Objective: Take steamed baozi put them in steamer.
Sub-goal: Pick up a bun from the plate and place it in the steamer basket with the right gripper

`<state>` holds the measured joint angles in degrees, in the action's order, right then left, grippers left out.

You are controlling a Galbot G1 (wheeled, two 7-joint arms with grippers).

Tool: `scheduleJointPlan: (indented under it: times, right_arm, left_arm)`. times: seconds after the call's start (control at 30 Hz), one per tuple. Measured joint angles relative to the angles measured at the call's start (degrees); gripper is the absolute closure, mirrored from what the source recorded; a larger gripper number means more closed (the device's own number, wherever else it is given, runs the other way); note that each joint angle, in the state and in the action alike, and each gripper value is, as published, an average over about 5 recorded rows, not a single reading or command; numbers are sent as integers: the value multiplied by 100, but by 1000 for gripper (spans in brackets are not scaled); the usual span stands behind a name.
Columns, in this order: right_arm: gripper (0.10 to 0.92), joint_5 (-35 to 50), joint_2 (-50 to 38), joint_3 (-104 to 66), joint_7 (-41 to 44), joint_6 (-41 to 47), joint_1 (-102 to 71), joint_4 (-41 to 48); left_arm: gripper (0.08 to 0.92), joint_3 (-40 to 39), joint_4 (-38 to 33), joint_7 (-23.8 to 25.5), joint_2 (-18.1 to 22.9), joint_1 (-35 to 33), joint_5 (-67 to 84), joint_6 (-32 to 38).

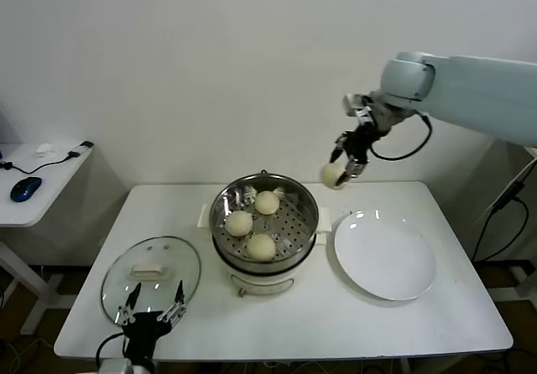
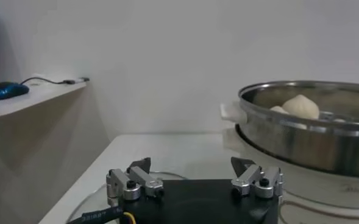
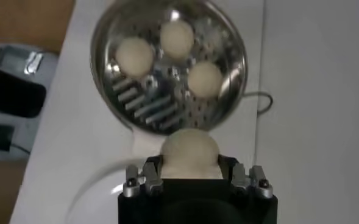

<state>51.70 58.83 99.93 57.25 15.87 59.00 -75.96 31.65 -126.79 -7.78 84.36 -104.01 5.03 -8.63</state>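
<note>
At the near edge of the white desk (image 1: 277, 324), the left gripper (image 1: 151, 305) hangs parked over the near rim of the round glass lid with a white handle (image 1: 151, 273), its jaws spread wide and holding nothing. The left wrist view shows this gripper (image 2: 194, 176) from behind, and beyond it the steel wall of the pot side-on, with the tops of two buns just peeping over the rim; it does not show the plate or the other arm.

In the middle of the desk stands the round shiny steel steamer with a perforated tray on a white base (image 1: 306, 202). Three smooth cream-white steamed baozi (image 1: 261, 246) lie on the tray, spaced apart from each other. To the right of the steamer, just beside it, sits a flat round white plate (image 1: 385, 255) with nothing on it.

Farther back and raised above the desk, beyond the gap between steamer and plate, the right gripper (image 1: 346, 166) has its jaws clenched on the fourth baozi (image 1: 333, 175). Only the right wrist view looks straight down: the held bun (image 3: 189, 151) sits between the jaws, with the steamer (image 3: 228, 42) below and ahead and all three buns on the perforated tray in plain sight.

At far left a blue computer mouse (image 1: 25, 189) rests on a separate white side table (image 1: 38, 202).
</note>
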Motion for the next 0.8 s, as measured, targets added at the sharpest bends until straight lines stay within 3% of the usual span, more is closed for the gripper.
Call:
scheduleJointPlan:
  times: [0.3, 0.8]
  right_arm:
    - [397, 471, 617, -65, -735, 683, -380, -290]
    - [397, -14, 920, -315, -1359, 1132, -1599, 135]
  left_arm:
    - [177, -5, -32, 3, 9, -32, -6, 4]
    - [177, 28, 55, 16, 20, 40, 38, -1]
